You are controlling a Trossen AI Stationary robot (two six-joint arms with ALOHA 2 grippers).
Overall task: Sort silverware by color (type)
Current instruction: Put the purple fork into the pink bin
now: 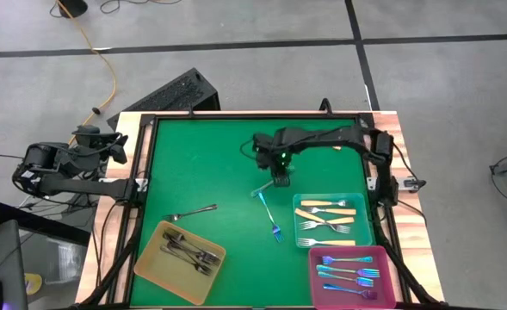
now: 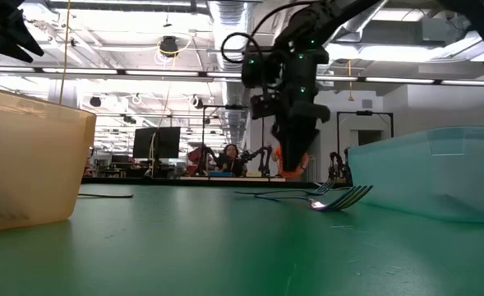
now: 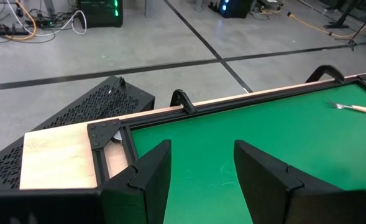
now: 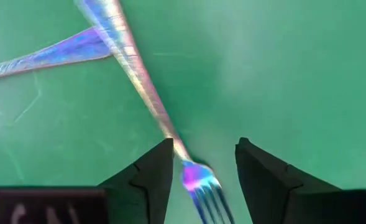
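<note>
right gripper [image 4: 198,163]: fingers spread over the green mat, astride the tines of a shiny iridescent blue-purple fork [image 4: 139,78] — nothing grasped
second iridescent fork [image 4: 49,53]: crossed under the first
around: teal tray [image 1: 367,234] near, pink tray [image 1: 314,280], yellow tray [image 1: 150,250]
left gripper [image 3: 198,177]: parked at the table's edge — fingers apart
</note>
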